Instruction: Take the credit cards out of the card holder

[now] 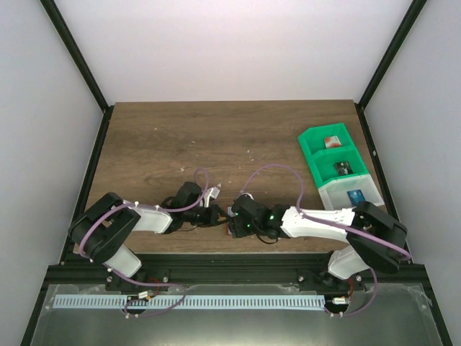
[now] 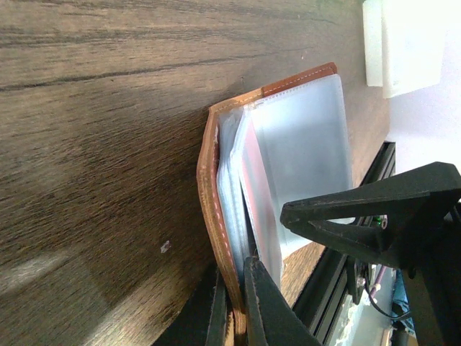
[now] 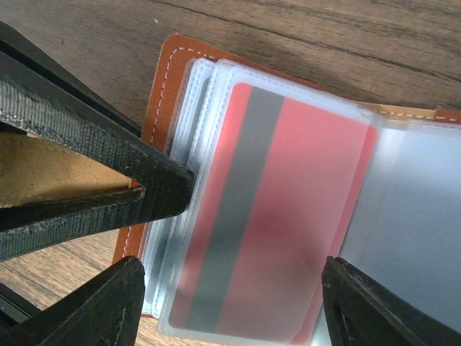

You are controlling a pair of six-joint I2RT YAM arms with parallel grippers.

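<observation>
The red card (image 3: 281,216) sits inside a clear sleeve (image 3: 216,79), so the right gripper (image 3: 234,303) might grab the sleeve too and tug the card holder (image 2: 209,180) out of the left gripper (image 2: 241,303). The card holder lies open near the front edge of the bench (image 2: 108,108). The left gripper reaches in low and pinches its brown cover. The right gripper hangs just above the card, jaws wide.

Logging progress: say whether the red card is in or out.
In: the red, grey-striped plastic card sits behind a clear sleeve of the reddish-brown leather card holder.
</observation>
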